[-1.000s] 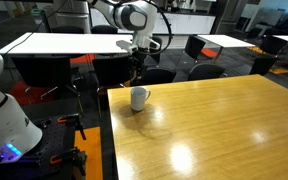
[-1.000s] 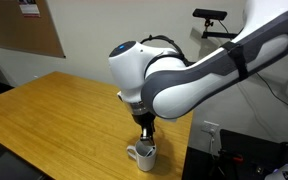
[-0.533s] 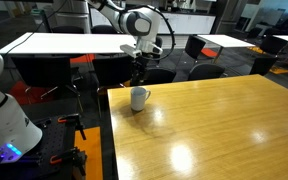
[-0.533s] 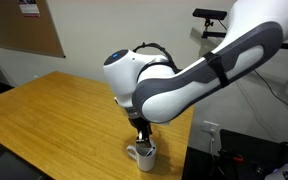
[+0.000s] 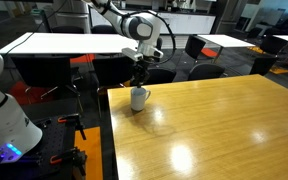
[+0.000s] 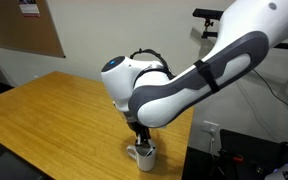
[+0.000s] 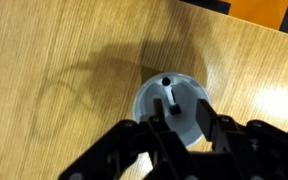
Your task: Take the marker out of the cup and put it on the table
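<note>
**Yellow table (image 5: 214,130), white cup (image 5: 139,97), marker (image 7: 169,92) waiting inside**

Honey-coloured wood runs wide across the room, and the cup stands upright near its far left corner. The marker leans inside against the wall, so its shaft can be reached only from above. That, I judge, is why the gripper (image 7: 181,118) hangs straight over the mouth, fingers (image 7: 210,120) spread either side of the stick, clasping nothing.

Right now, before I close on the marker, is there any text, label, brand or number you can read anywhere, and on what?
No text can be read in any view.
White sheet on the brown board: some print, too small and blurred to read.
The cup: plain white, no print shows.
The marker: no label can be made out.
</note>
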Tool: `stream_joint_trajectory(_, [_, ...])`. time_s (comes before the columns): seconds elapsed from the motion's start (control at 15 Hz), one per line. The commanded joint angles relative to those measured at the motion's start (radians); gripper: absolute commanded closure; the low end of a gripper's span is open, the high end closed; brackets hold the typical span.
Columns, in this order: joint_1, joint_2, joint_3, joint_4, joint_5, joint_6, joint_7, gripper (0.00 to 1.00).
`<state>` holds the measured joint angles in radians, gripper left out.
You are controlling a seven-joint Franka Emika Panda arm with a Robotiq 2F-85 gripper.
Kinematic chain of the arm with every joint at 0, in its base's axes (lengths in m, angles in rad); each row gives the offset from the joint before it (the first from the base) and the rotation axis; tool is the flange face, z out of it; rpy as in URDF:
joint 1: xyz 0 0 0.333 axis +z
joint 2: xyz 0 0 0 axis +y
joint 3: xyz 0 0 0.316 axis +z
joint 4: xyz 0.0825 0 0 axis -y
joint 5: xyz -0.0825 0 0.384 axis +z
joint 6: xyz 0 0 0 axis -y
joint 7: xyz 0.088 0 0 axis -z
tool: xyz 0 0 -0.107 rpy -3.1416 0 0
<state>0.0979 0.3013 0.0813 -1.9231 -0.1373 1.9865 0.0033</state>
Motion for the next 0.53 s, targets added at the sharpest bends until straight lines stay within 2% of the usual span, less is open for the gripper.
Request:
stream_joint_trajectory(0.0, [0.004,0.012,-0.008,0.006,-0.009,0.024,0.012,0.57])
stream_joint_trajectory(0.47, [-0.003,0.030,-0.012,-0.010,-0.001,0.092,0.007,0.58])
